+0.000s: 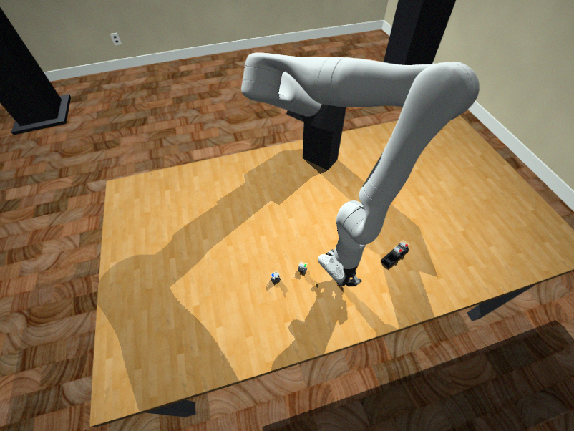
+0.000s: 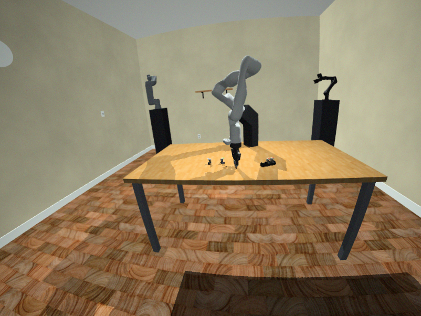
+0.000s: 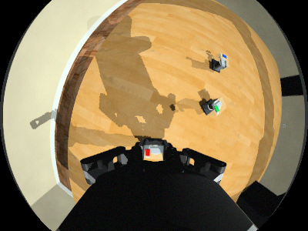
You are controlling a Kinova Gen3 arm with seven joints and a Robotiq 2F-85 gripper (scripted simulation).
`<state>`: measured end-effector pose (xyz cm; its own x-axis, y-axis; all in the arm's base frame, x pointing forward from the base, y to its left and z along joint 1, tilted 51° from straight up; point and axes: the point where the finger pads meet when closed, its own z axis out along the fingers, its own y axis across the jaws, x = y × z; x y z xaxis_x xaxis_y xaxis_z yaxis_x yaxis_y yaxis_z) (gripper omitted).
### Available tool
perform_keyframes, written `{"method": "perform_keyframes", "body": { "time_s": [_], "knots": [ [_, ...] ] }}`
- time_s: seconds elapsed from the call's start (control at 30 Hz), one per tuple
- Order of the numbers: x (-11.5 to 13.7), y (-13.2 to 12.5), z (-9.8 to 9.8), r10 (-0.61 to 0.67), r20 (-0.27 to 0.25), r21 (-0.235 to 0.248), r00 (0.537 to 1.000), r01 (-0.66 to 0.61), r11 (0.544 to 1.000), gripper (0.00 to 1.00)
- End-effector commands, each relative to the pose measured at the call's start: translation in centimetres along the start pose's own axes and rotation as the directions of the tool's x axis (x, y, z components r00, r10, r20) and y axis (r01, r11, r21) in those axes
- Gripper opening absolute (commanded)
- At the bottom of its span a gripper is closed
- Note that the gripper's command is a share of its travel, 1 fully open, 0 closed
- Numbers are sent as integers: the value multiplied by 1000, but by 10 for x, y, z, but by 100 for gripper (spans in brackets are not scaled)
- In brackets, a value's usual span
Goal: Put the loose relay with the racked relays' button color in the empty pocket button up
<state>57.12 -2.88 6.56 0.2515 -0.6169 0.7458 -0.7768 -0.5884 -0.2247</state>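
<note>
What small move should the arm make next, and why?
Probably lift straight up. The gripper is shut on the red relay, low over the table; the rack, holding two red relays, stands apart, with one pocket empty.

Pincer [image 3: 152, 152] fingertips hidden behind its own body, rack [image 1: 394, 255] pockets too small to tell apart
</note>
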Motion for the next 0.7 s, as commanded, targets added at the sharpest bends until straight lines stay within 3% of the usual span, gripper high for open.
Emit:
{"method": "perform_keyframes", "body": {
  "time_s": [0.0, 0.67],
  "knots": [
    [-1, -3, -9, 2, 3, 7, 1000, -2, 1000, 0],
    [-1, -3, -60, 2, 3, 7, 1000, -2, 1000, 0]
  ]
}}
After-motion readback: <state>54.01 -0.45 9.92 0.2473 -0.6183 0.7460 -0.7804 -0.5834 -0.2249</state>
